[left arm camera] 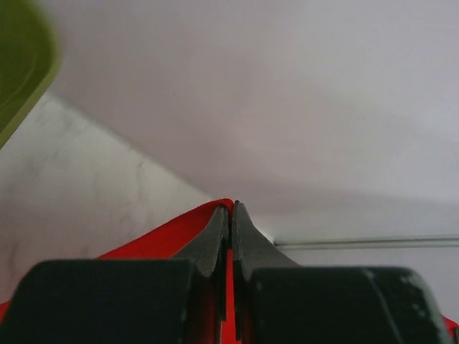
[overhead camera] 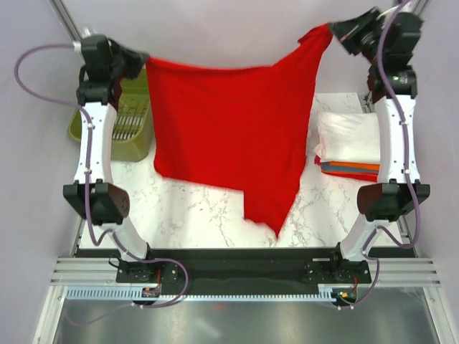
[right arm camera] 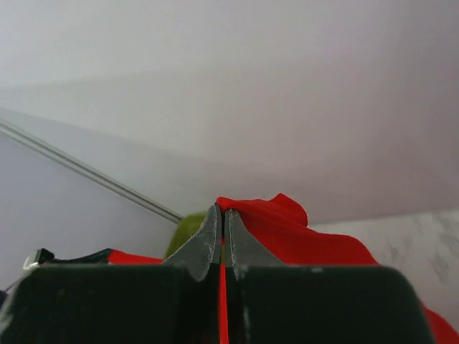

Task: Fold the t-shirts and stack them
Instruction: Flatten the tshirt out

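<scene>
A bright red t-shirt [overhead camera: 229, 136] hangs spread out in the air between my two grippers, its lower edge trailing to the marble table. My left gripper [overhead camera: 143, 59] is shut on its upper left corner; the red cloth [left arm camera: 165, 236] shows pinched between the closed fingers. My right gripper [overhead camera: 333, 29] is shut on the upper right corner, held higher; red cloth [right arm camera: 287, 229] bunches at the fingertips. A stack of folded t-shirts [overhead camera: 349, 143], white on top with orange, grey and red below, lies at the right of the table.
An olive-green plastic basket [overhead camera: 129, 122] stands at the table's left, partly behind the left arm; its rim shows in the left wrist view [left arm camera: 21, 64]. The white marble table [overhead camera: 201, 215] shows below the hanging shirt.
</scene>
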You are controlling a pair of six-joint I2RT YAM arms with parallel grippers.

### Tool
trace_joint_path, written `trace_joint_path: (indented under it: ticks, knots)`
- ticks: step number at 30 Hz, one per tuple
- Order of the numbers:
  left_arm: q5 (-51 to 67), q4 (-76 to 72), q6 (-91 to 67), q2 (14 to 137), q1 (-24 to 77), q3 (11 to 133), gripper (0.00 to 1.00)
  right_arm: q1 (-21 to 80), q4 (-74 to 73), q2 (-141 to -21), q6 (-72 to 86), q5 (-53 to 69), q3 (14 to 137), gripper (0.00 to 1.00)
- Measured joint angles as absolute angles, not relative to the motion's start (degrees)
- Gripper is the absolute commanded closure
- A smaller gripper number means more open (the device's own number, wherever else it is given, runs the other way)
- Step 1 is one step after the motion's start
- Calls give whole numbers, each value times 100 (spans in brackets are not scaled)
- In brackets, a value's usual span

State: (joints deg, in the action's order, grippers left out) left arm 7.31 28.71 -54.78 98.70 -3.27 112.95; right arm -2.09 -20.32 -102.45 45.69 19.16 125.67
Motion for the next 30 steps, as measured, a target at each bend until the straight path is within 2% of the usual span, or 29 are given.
trace_joint_path:
  ticks: [1,4,6,9,12,17,21,24,30]
  knots:
    - [843,2849,-5496,10256,-331,12125,98,-362,-1920,-10412,4849,2126,12912,100]
    - [1061,2563,-5638,10801,-384,13600,98,-764,-1216,-10720,5634,2604,13738,100]
    - [1149,2281,-5741,10849,-447,13987,98,-998,-624,-10899,6178,2862,14228,100]
    - [1302,1752,-5824,10759,-519,13950,98,-1173,115,-10906,6639,3131,14291,100]
    - [1533,1022,-5857,10481,-552,12958,98,-1177,860,-10569,6882,3422,13406,100]
    - [1715,180,-5865,10265,-548,10678,98,-1028,1745,-9762,6879,3787,10639,100]
    - [1732,-95,-5861,10259,-543,9032,98,-967,1806,-9470,6687,3942,8875,100]
    - [1765,-338,-5857,10099,-543,7815,98,-943,1570,-9371,6445,4021,8160,100]
    - [1822,-683,-5857,9218,-539,6281,98,-814,1009,-8680,5745,4032,7408,100]
